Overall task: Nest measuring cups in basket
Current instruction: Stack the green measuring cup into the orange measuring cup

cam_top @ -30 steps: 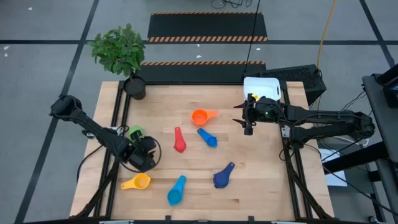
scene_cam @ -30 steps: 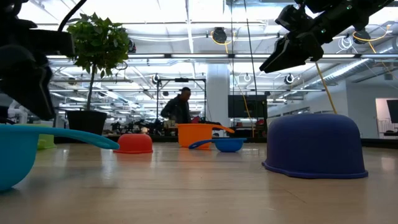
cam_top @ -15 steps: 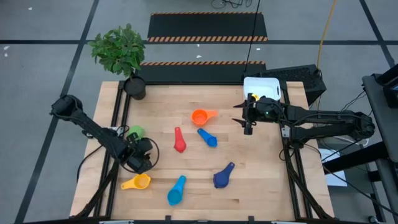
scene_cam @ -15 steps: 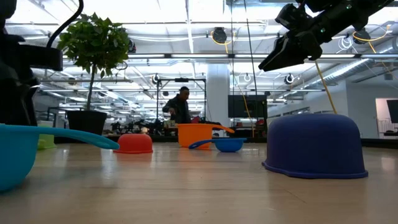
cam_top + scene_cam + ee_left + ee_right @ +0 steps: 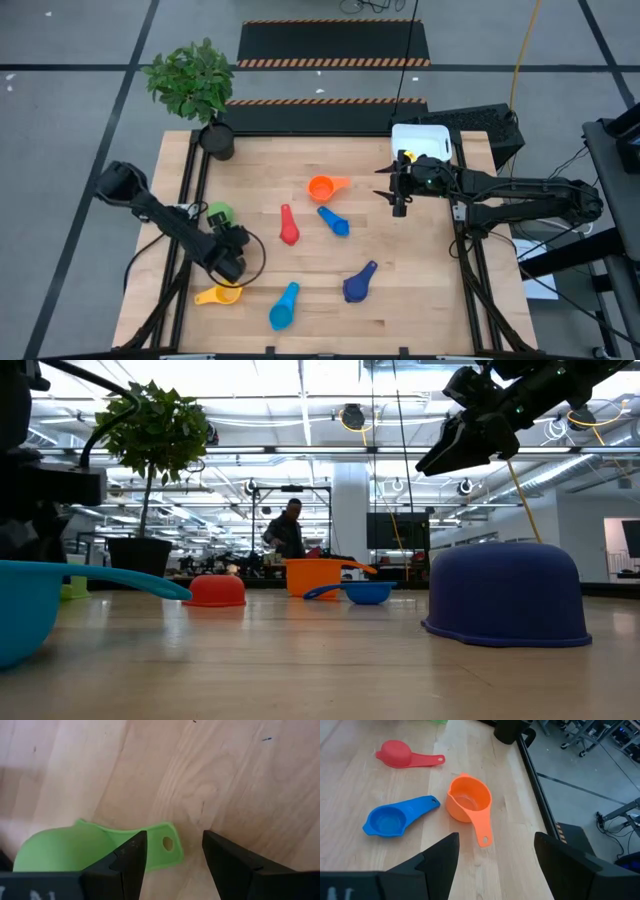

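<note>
Your left end effector (image 5: pixel 172 865), fingers spread and empty, hangs just above the green cup (image 5: pixel 75 851), whose handle runs toward the gap between them; the right waits beside the basket (image 5: pixel 425 139).

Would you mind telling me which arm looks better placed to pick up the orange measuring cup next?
The right. Its open gripper hovers near the orange measuring cup, beside the white basket. The left gripper is far off, open above a green cup.
</note>
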Robot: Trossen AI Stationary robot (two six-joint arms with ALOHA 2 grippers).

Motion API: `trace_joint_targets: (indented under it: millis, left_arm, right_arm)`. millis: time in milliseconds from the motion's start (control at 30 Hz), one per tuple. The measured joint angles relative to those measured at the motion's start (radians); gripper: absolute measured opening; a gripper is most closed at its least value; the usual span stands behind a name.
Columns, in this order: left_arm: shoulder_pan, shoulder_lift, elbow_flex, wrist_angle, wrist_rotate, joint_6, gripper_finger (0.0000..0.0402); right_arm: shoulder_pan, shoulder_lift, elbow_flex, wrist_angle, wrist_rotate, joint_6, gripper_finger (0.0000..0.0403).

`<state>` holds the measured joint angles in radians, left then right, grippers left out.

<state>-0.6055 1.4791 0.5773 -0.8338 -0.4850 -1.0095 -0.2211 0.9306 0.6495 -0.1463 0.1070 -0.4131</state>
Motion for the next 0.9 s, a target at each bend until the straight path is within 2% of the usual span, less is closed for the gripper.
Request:
trace_joint_targets:
  millis: [333,633,900]
  left_arm:
    - [0.001,0.019,-0.003,-0.039,-0.023,-0.114,0.0187]
    - [0.002,0.021,-0.007,-0.058,-0.017,-0.116,0.0096]
    - [0.003,0.023,-0.009,-0.083,-0.014,-0.085,0.0042]
  right_arm:
    - [0.0,0.0,0.0,0.0,0.0,0.0,0.0254]
    - [0.0,0.0,0.0,0.0,0.0,0.0,0.0254]
    - [0.0,0.0,0.0,0.0,0.0,0.0,0.0254]
